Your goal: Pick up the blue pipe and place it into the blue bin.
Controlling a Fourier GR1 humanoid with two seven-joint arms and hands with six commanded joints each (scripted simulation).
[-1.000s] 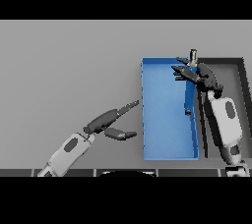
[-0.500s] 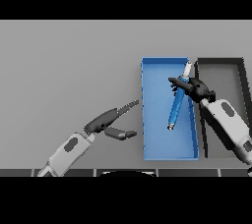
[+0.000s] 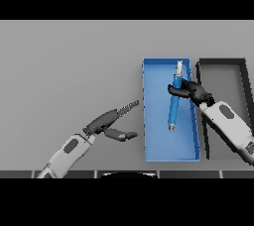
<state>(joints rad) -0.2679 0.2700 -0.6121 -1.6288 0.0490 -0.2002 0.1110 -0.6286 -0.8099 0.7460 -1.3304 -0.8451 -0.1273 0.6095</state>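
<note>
Bin [image 3: 149, 121]: blue, on the grey table [image 3: 69, 61].
Pipe [image 3: 174, 102]: blue, lengthwise inside the bin, pale tip toward the bin's far wall.
Right hand [image 3: 191, 90]: over the bin's right side, fingers curled round the pipe's upper part.
Left hand [image 3: 111, 123]: left of the bin, apart from it, fingers spread, holding nothing.
Dark tray [image 3: 243, 71]: just right of the bin.

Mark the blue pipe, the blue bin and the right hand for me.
blue pipe [image 3: 173, 108]: head view, mid-shaft.
blue bin [image 3: 158, 145]: head view, bare floor.
right hand [image 3: 191, 90]: head view, back of the hand.
</note>
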